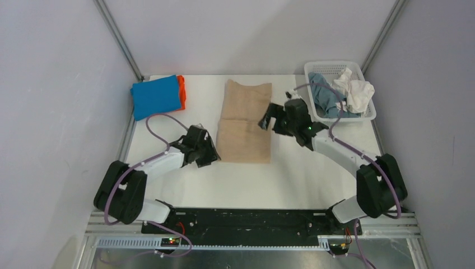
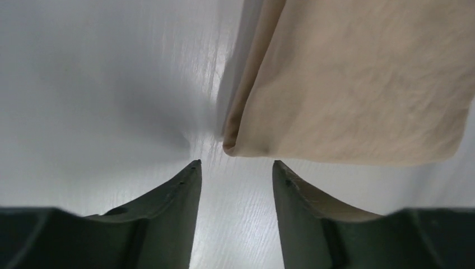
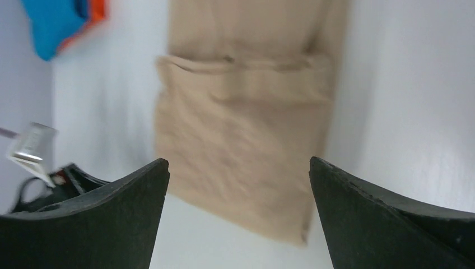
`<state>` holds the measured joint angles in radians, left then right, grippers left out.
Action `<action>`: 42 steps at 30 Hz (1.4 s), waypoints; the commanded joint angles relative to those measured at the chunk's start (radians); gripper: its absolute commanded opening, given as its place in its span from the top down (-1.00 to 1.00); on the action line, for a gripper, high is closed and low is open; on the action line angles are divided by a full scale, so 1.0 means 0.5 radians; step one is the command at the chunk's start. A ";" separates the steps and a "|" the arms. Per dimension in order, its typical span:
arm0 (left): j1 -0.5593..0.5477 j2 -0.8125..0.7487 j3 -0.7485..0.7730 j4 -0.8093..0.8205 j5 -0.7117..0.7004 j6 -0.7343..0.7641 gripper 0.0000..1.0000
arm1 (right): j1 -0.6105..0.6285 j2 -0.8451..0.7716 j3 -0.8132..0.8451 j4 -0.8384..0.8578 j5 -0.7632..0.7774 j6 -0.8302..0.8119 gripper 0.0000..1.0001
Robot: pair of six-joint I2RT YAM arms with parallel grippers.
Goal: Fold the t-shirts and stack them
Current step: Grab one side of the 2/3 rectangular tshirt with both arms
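Note:
A beige t-shirt lies folded into a long strip at the table's middle; it also shows in the left wrist view and the right wrist view. My left gripper is open and empty, just off the shirt's near left corner. My right gripper is open and empty, raised beside the strip's right edge. A folded bright blue t-shirt lies on an orange one at the back left. A white t-shirt and a grey-blue one lie crumpled in the basket.
A white mesh basket stands at the back right corner. Grey walls close in the table on the left, back and right. A black rail runs along the near edge between the arm bases.

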<state>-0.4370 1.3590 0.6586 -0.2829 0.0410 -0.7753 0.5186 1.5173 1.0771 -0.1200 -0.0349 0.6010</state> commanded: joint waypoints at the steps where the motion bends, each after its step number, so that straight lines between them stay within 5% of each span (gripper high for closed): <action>1: -0.033 0.136 0.081 0.090 0.113 0.028 0.04 | 0.005 -0.147 -0.430 -0.065 0.105 0.145 -0.99; 6: -0.075 0.319 0.100 0.113 0.077 0.014 0.32 | 0.124 -0.265 -0.613 -0.151 0.092 0.159 -0.93; 9: -0.077 0.398 0.125 0.125 0.045 0.007 0.88 | 0.185 -0.245 -0.671 -0.136 0.140 0.178 -0.79; 11: -0.079 0.432 0.131 0.129 0.020 0.002 0.98 | 0.229 -0.200 -0.682 -0.106 0.156 0.189 -0.65; 21: -0.083 0.296 -0.029 0.343 0.016 0.030 1.00 | 0.324 0.054 -0.689 0.057 0.346 0.210 -0.05; 28: -0.167 0.019 -0.273 0.458 -0.021 -0.010 1.00 | 0.390 0.027 -0.856 0.261 0.190 0.189 0.93; 35: -0.441 -0.672 -0.724 0.322 -0.147 -0.231 1.00 | 0.720 -0.394 -1.059 -0.109 0.170 0.285 1.00; 42: -1.177 -1.806 -0.955 -0.198 -0.413 -0.717 1.00 | 1.213 -1.119 -1.169 -0.713 0.175 0.571 1.00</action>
<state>-0.8818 0.7006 0.1684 -0.2218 -0.0444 -0.9878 1.0302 1.1141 0.4942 -0.3000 0.0650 0.7925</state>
